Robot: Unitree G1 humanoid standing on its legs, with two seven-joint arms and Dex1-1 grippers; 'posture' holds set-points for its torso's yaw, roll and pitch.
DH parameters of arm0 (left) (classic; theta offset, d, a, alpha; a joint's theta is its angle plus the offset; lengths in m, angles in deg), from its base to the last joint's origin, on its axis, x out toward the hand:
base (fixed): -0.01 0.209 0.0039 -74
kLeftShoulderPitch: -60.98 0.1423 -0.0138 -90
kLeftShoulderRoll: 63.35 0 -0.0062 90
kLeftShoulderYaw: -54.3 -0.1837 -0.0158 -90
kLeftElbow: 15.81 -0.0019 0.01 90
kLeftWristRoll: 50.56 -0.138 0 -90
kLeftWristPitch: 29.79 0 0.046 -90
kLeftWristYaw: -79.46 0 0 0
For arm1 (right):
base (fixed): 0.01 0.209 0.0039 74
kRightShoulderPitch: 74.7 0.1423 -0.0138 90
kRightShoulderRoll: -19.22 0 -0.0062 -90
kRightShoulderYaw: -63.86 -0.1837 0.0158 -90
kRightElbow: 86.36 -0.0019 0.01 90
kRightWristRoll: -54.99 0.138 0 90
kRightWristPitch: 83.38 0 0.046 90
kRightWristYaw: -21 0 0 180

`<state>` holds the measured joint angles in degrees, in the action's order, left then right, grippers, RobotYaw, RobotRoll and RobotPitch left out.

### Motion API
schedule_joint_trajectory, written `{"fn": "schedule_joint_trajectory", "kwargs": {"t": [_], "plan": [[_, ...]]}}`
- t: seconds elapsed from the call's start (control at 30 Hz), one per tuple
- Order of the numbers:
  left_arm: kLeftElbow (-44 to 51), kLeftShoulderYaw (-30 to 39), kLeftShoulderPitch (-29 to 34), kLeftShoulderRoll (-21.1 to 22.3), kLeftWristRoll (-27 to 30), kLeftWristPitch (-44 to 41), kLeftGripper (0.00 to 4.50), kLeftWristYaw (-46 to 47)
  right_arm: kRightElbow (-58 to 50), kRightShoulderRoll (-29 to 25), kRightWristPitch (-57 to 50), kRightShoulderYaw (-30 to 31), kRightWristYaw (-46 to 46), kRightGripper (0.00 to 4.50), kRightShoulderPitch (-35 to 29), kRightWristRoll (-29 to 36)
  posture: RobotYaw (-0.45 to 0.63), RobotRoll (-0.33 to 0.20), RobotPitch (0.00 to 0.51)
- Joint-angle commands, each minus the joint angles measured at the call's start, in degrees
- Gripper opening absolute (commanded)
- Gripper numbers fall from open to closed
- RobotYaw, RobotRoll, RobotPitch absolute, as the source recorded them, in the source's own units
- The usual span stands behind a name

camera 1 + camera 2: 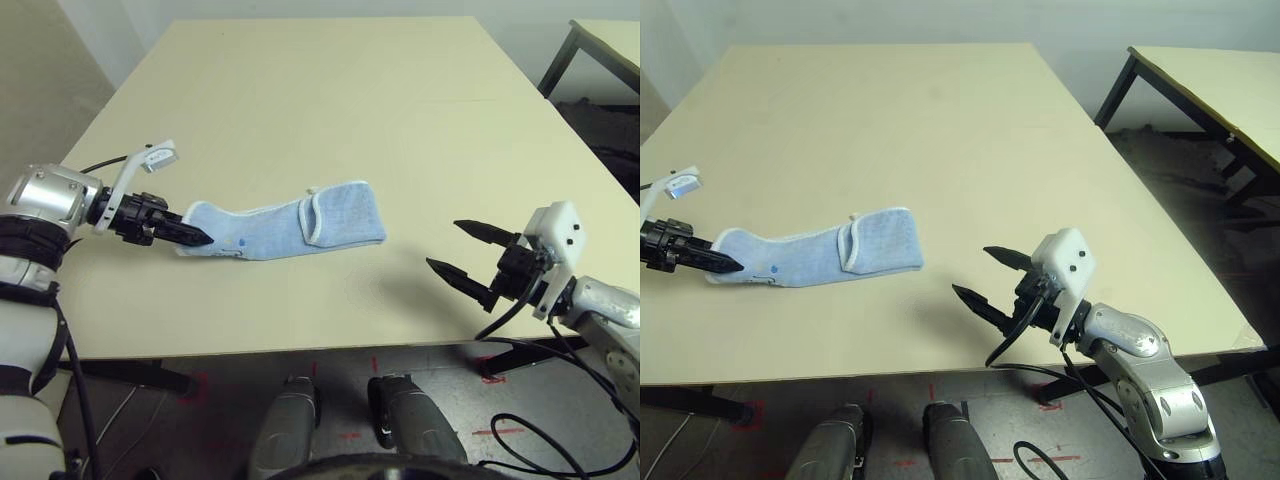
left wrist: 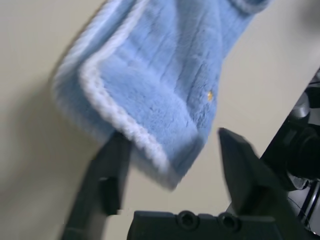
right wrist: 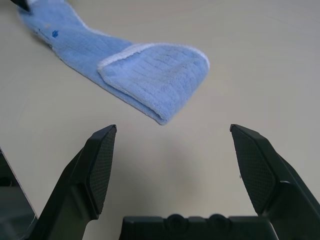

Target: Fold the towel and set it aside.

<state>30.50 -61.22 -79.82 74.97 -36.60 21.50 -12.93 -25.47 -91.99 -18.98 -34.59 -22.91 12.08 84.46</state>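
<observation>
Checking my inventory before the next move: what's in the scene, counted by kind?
Towel: 1
Tables: 2, the work table and a second table to the right
Grippers: 2, left gripper, right gripper
Total: 5

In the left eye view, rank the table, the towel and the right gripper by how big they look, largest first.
1. table
2. towel
3. right gripper, open; it sits nearer the camera, so its apparent size against the towel is uncertain.

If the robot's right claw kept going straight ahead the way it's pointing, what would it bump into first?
Most likely the towel. The open right gripper points across bare table toward the towel's folded end, though it might skim just over it; depth is hard to judge.
</observation>
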Motion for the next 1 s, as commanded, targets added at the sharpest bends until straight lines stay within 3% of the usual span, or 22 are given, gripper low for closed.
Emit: {"fn": "schedule_joint_trajectory", "kwargs": {"t": [0.03, 0.23, 0.4, 0.63, 1.0], "plan": [[-1.9, 1.4, 2.8, 2.5, -0.6, 0.4, 4.48, -0.1, -1.1, -0.4, -0.2, 0.1, -0.1, 4.50, -0.4, 0.4, -0.06, 0.000, 0.123], [-2.7, 6.9, 10.5, 4.7, 1.5, -4.5, 4.48, -0.1, -0.4, -1.2, 0.8, 1.8, -1.2, 4.50, 1.5, -0.9, -0.05, 0.000, 0.127], [-3.5, 16.3, 14.8, 0.6, 6.3, -16.1, 4.48, 3.8, 0.4, -0.6, 1.1, 3.2, -1.5, 4.50, 2.6, -0.8, -0.02, 0.000, 0.133], [-5.2, 26.3, 13.2, -5.7, 11.6, -32.2, 4.48, 12.0, 1.1, -1.2, 1.3, 3.0, -2.2, 4.50, 2.9, -0.8, -0.02, 0.000, 0.134], [-6.5, 30.5, 13.8, -10.9, 11.1, -35.7, 4.48, 21.8, 0.0, -1.8, 0.8, 1.6, -1.4, 4.50, 1.9, -0.3, -0.04, 0.000, 0.126]]}}
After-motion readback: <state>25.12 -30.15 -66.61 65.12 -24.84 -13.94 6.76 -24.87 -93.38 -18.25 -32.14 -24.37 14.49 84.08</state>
